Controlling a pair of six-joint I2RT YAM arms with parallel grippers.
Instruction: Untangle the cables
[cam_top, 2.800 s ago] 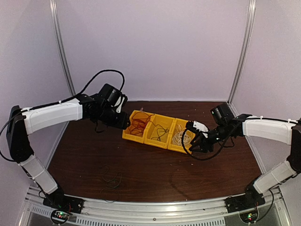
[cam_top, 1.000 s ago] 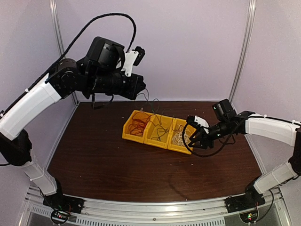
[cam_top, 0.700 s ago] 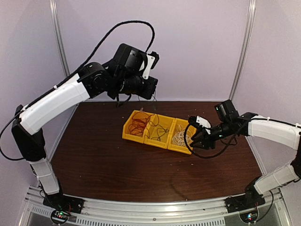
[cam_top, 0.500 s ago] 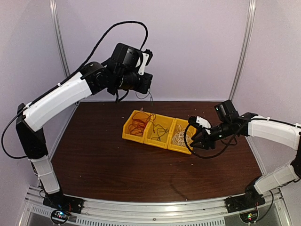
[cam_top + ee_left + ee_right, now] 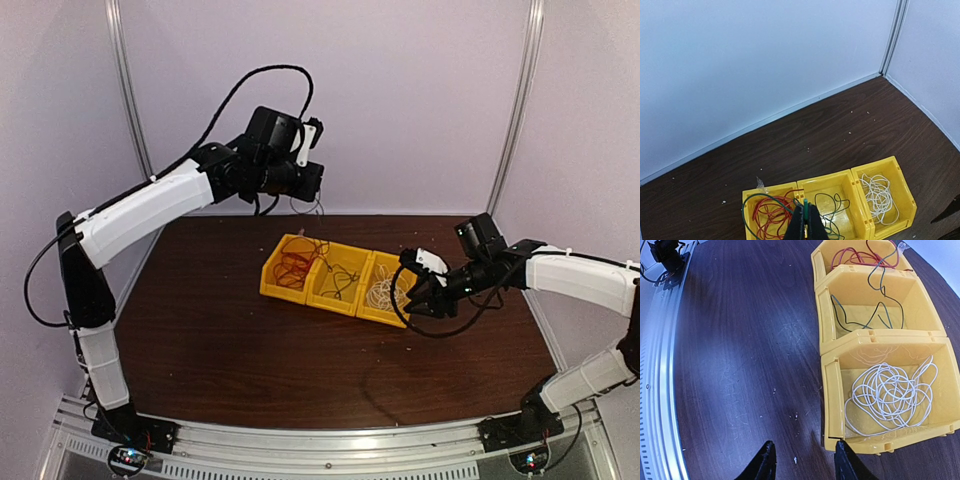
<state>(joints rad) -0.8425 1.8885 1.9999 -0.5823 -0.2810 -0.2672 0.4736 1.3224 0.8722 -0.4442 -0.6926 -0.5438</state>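
Three bins (image 5: 335, 303) off table (image 5: 200, 340) edges, green cable (image 5: 765, 195) pinched (left end effector (image 5: 804, 206))

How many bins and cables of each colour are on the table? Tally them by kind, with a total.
Yellow bins: 3
Red cable: 1
Dark green cable: 1
White cable: 1
Total: 6

Desk (image 5: 740, 365): dark wood-grain top, slight sheen, scuffed w/ pale specks. Bins (image 5: 826, 325): smooth yellow plastic, semi-gloss. Cables (image 5: 890, 395): smooth plastic sheath (prob., too thin to be sure). Rail (image 5: 660, 390) at desk's near edge: ribbed bare metal.
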